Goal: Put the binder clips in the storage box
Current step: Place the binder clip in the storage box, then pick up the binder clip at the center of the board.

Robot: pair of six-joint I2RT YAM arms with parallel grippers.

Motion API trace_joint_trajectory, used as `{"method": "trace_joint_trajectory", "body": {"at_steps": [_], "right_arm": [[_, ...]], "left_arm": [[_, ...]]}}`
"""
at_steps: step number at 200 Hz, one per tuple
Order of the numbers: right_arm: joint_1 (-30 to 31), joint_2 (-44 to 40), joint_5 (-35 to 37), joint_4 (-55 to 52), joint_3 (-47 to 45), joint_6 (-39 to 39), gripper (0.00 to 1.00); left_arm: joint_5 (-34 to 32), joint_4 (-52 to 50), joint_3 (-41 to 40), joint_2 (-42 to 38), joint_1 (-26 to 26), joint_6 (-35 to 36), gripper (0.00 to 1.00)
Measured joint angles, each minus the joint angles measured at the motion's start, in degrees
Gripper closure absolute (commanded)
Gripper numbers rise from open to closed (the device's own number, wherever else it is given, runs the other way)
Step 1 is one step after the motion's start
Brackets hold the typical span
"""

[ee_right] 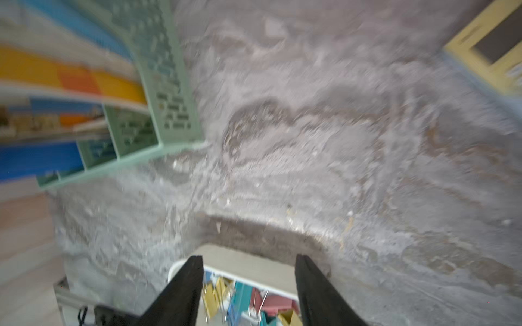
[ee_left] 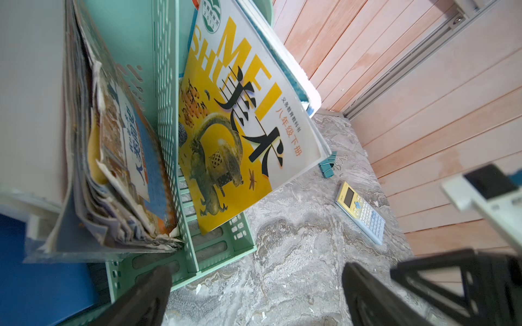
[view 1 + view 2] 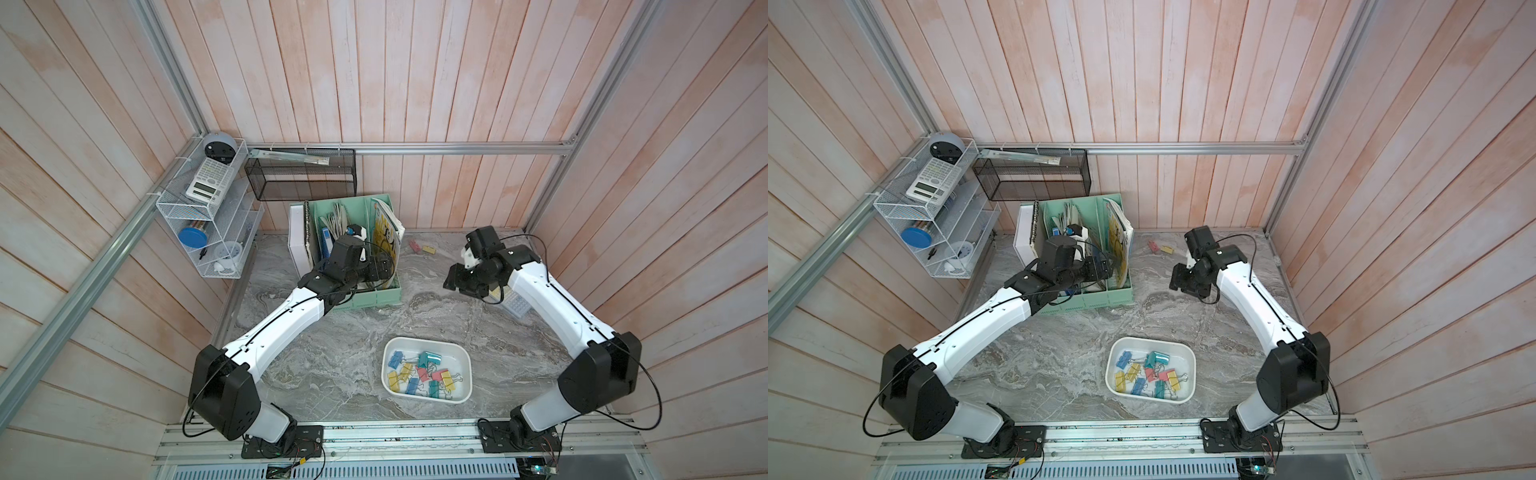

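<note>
The white storage box (image 3: 415, 341) (image 3: 1142, 340) sits on the marble table near the front, with several pastel binder clips (image 3: 422, 374) (image 3: 1148, 374) inside. A pink clip (image 3: 414, 246) and a yellow clip (image 3: 429, 249) lie loose by the back wall. In the left wrist view a teal clip (image 2: 327, 166) rests by the book's corner. My right gripper (image 3: 451, 278) (image 1: 248, 271) hangs open and empty above the table, behind the box (image 1: 254, 256). My left gripper (image 3: 376, 270) (image 2: 254, 299) is wide open beside the file holder, holding nothing.
A mint-green file holder (image 3: 374, 297) (image 2: 169, 84) full of books stands at the back, under my left wrist. A yellow-and-blue calculator (image 3: 513, 305) (image 2: 360, 216) lies under my right forearm. A black mesh basket (image 3: 301, 174) and a white wire shelf (image 3: 203, 216) hang on the walls.
</note>
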Motion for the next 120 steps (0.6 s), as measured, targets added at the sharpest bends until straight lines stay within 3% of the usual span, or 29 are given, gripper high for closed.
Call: {"method": "trace_joint_trajectory", "body": {"at_steps": [26, 63, 120], "right_arm": [[-8.0, 9.6, 3.1, 4.1, 7.9, 3.1, 0.43], [-16.7, 27.2, 2.2, 3.9, 23.1, 3.5, 0.43], [-21.9, 43.3, -3.2, 2.3, 37.5, 1.1, 0.44]], "left_arm": [[0.0, 0.0, 0.4, 0.0, 0.0, 0.0, 0.00], [-0.2, -0.8, 0.5, -0.2, 0.1, 0.2, 0.00], [-1.9, -2.1, 0.5, -1.7, 0.1, 1.3, 0.00]]}}
